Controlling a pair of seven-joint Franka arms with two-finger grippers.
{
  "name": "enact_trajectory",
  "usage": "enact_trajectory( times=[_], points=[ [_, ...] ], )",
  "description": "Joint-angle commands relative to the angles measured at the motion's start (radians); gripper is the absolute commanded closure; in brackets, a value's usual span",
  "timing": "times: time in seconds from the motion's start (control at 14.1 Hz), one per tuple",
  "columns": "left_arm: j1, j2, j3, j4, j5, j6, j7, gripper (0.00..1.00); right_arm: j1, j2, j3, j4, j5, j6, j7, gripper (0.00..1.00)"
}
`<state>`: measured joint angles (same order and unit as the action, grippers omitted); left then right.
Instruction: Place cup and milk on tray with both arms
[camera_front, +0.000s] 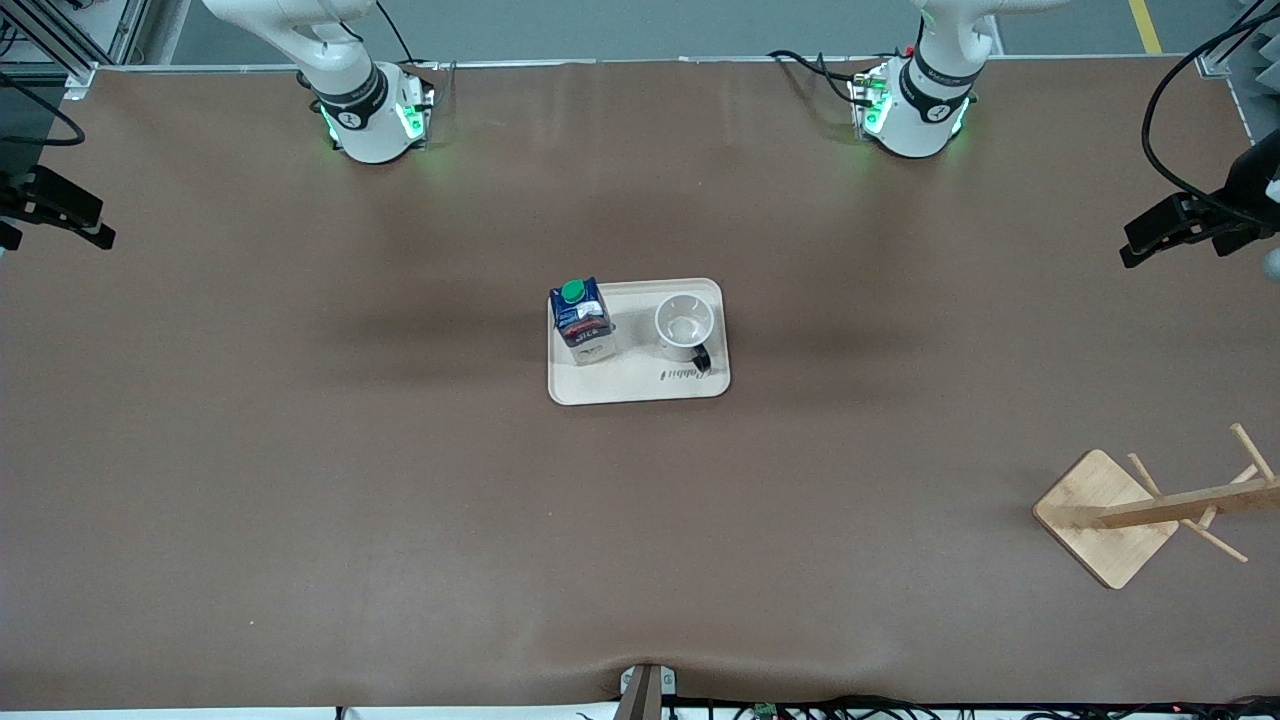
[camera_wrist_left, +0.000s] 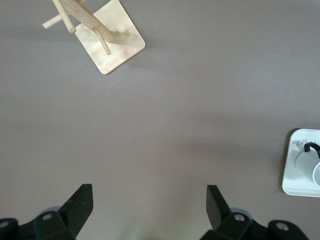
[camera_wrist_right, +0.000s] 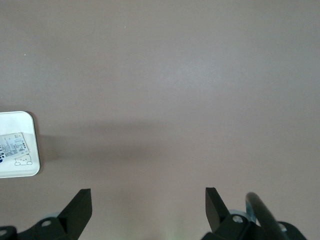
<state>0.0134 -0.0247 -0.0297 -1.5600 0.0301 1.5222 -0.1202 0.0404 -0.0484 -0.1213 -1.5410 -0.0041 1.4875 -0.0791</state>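
Note:
The cream tray (camera_front: 640, 385) lies at the table's middle. On it stand the dark blue milk (camera_front: 580, 320) with its green cap, toward the right arm's end, and the white cup (camera_front: 685, 325) with its black handle, toward the left arm's end. Both arms wait raised at the table's ends. The left gripper (camera_front: 1140, 240) (camera_wrist_left: 149, 200) is open over bare table, and its wrist view catches the tray's end (camera_wrist_left: 295, 185) and the cup (camera_wrist_left: 316, 172). The right gripper (camera_front: 100, 225) (camera_wrist_right: 148, 202) is open over bare table, with the tray's corner (camera_wrist_right: 30, 120) and the milk (camera_wrist_right: 12, 146) at that view's edge.
A wooden peg rack (camera_front: 1110, 515) (camera_wrist_left: 107, 42) on a square base stands nearer the front camera at the left arm's end. Brown table surface surrounds the tray on all sides. Cables run along the table's edges.

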Motion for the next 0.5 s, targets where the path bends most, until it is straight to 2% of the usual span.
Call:
enact_trajectory(
  times=[0.0,0.43],
  points=[
    [0.0,-0.029,-0.028,-0.006,-0.016,-0.022,-0.042,0.0,-0.024,-0.024,0.02,-0.022,-0.002,0.005,0.01,0.0],
    [-0.007,-0.017,-0.059,0.003,-0.018,-0.017,-0.058,0.0,-0.031,-0.022,0.02,-0.022,0.0,0.004,0.01,0.0]
  ],
)
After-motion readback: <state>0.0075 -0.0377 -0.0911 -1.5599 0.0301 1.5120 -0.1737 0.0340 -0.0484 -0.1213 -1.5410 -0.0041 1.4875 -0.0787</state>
